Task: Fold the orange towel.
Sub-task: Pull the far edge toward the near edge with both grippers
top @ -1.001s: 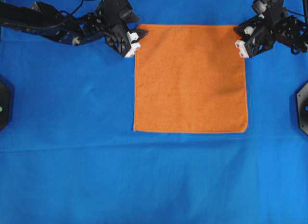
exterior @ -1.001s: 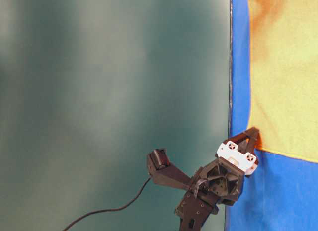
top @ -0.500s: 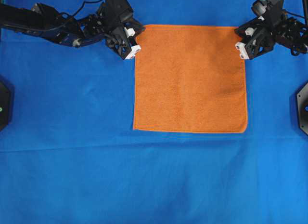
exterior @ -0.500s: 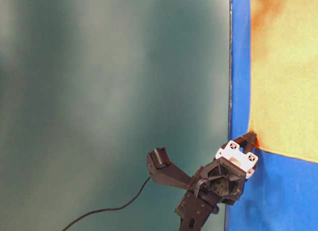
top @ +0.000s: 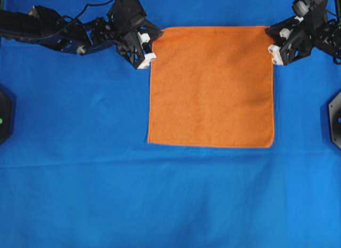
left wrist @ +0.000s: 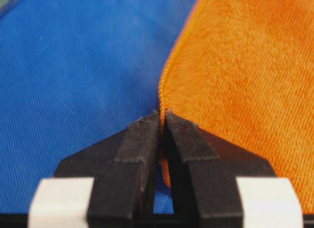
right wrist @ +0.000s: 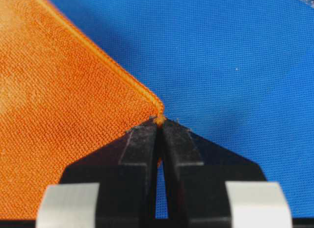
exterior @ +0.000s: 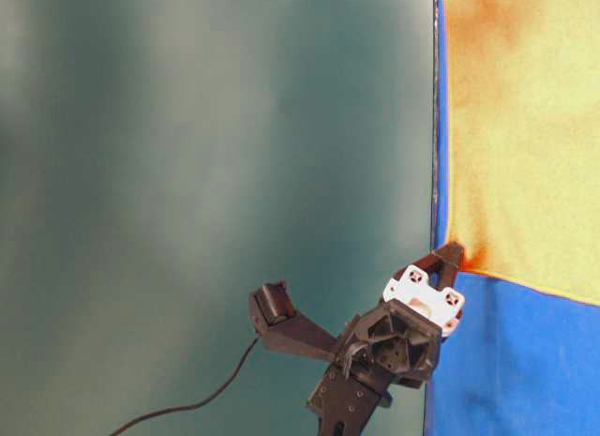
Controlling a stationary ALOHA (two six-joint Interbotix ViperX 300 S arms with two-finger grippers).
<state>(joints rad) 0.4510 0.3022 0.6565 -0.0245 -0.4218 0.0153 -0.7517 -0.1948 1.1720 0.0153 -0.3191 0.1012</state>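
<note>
Both grippers, left [top: 151,45] and right [top: 272,39], have jaws pinched on orange towel [top: 211,87] corners.

Black claws [top: 151,45], white mounts

A blue cloth [top: 80,178] is covering my bench, and the orange towel [top: 211,88] is lying flat on it toward the far edge.

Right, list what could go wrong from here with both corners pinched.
The left gripper and right gripper each pinch only the very tip of an orange towel corner, so either corner could slip out when lifted. If just one slips, the fold would likely land skewed on the blue cloth.
</note>
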